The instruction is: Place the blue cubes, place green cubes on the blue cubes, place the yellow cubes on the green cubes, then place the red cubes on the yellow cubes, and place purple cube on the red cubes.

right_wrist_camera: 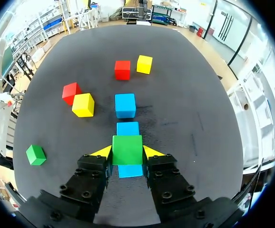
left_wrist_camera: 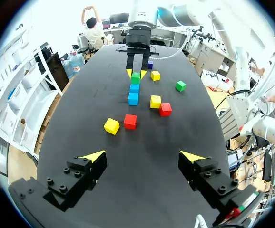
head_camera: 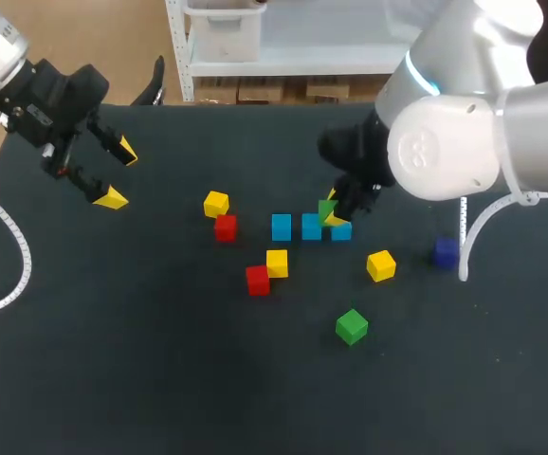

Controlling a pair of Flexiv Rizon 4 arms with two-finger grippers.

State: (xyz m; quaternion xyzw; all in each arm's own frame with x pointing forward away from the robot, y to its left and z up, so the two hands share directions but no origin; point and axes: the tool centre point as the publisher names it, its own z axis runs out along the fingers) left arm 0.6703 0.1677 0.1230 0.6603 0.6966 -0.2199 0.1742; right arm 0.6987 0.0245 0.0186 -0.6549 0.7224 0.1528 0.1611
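Observation:
Three blue cubes [head_camera: 282,227] [head_camera: 311,227] [head_camera: 341,231] lie in a row at mid-table. My right gripper [head_camera: 331,210] is shut on a green cube [right_wrist_camera: 127,149] over the gap between the row's middle and right-end blue cubes; whether it touches them I cannot tell. A second green cube [head_camera: 352,326] lies nearer the front. Yellow cubes [head_camera: 216,203] [head_camera: 276,263] [head_camera: 381,265], red cubes [head_camera: 225,227] [head_camera: 257,280] and a purple cube [head_camera: 446,251] are scattered around. My left gripper [head_camera: 113,175] hangs open and empty at the far left.
The cubes ring the blue row on its left, front and right. The table's back edge [head_camera: 255,104] runs just behind my right arm. Bare black tabletop [head_camera: 160,379] spreads across the front and left.

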